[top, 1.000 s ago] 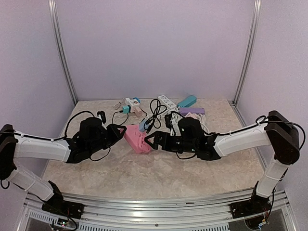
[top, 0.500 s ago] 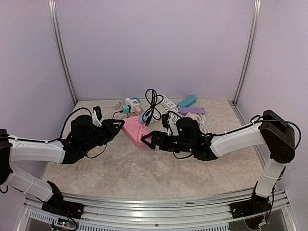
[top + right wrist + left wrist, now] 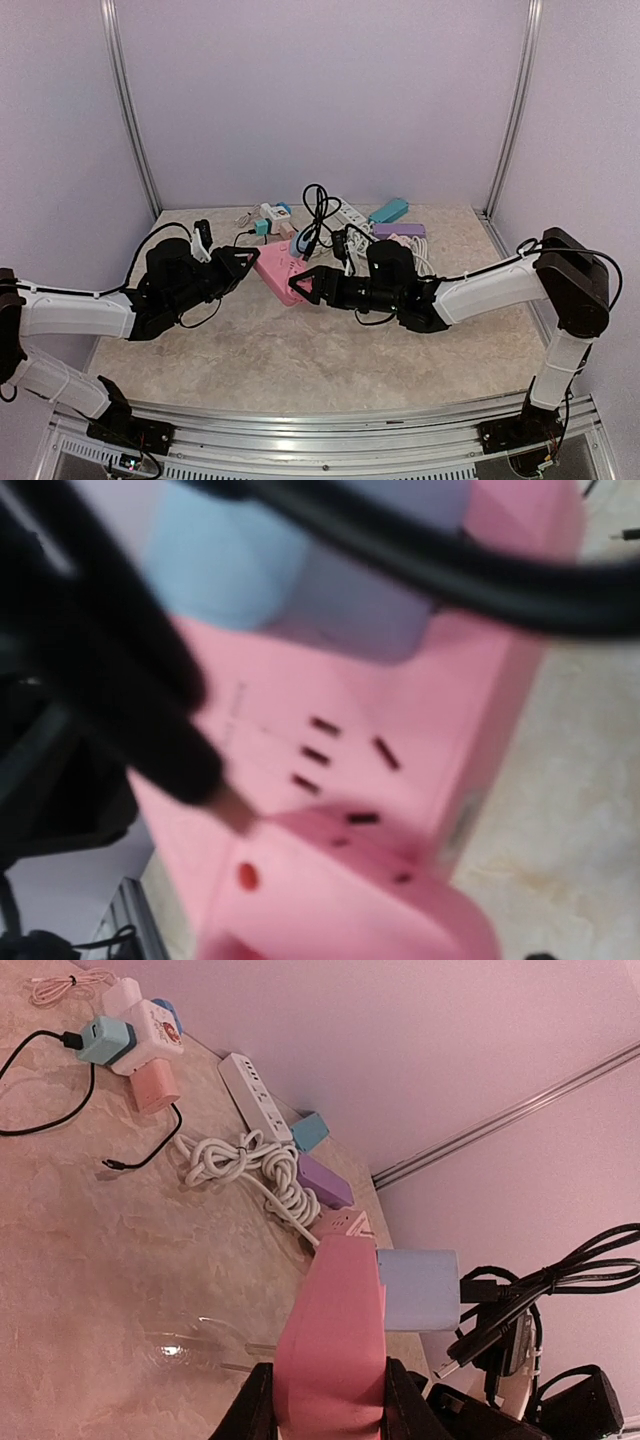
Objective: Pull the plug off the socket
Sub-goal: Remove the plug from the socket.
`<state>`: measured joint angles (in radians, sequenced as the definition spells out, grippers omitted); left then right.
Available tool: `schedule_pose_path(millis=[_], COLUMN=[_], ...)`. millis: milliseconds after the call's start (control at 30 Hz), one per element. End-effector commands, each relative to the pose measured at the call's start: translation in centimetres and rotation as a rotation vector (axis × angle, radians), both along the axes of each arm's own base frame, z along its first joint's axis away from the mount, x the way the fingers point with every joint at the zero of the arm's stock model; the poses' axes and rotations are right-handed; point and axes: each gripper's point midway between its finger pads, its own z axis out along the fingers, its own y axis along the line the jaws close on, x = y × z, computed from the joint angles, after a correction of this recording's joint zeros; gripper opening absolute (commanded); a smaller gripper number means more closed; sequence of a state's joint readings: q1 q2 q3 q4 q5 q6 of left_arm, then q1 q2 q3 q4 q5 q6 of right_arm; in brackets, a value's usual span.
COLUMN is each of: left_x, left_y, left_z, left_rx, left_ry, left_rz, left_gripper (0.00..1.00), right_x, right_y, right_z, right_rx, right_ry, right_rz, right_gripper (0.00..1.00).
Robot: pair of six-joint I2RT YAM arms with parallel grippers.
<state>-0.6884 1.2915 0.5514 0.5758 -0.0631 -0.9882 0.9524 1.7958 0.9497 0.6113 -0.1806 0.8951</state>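
The pale blue plug (image 3: 418, 1288) is sitting seated in the face of the pink socket strip (image 3: 335, 1340), low and right of centre in the left wrist view. Its black cable (image 3: 530, 1290) is trailing off toward the right edge. In the top view the pair is sitting just left of centre, the strip tilted and apparently lifted off the table (image 3: 300, 360).

The left gripper (image 3: 325, 1415) is clamping the strip across its thickness at the bottom of the frame, closed firmly on it. The right gripper (image 3: 312, 280) is hovering just beside the strip's lower right end in the top view. Its wrist view is showing only 1 blurred dark finger (image 3: 120, 680) close over the socket face, so I cannot tell how far it is parted. It is holding nothing that I can see.

The risks, as I judge them:
- The cable is crossing right over the plug, so the right fingers may be closing on cable rather than plug body, straining the cord instead of freeing the pins.
- The left hold is sitting at 1 end of the strip, so a hard pull could be twisting or sliding the strip out of that grip.
- The cable loops are hanging above the white power strip (image 3: 345, 210) and the white coiled cord (image 3: 240, 1155) toward the top of the frame, and could be snagging them.
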Motion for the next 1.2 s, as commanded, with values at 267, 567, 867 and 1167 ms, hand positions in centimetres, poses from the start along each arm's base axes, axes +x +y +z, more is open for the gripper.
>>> schedule_pose_path(millis=[267, 567, 867, 1167], left_x=[0.9, 1.0, 0.9, 0.9], left_y=[-0.1, -0.3, -0.3, -0.4], left_z=[2.9, 2.5, 2.7, 2.7], left_rx=[-0.030, -0.030, -0.032, -0.031], left_ry=[-0.076, -0.065, -0.069, -0.068], left_rz=[0.011, 0.003, -0.002, -0.006], left_gripper=[0.27, 0.27, 0.27, 0.27], right_x=[-0.6, -0.6, -0.6, 0.1], right_y=[-0.4, -0.6, 0.2, 0.6], right_z=[3.3, 3.4, 2.4, 0.4], right_rx=[0.099, 0.092, 0.102, 0.044], right_ry=[-0.034, -0.041, -0.021, 0.018], right_rz=[0.019, 0.002, 0.014, -0.005], right_gripper=[0.73, 0.70, 0.63, 0.59])
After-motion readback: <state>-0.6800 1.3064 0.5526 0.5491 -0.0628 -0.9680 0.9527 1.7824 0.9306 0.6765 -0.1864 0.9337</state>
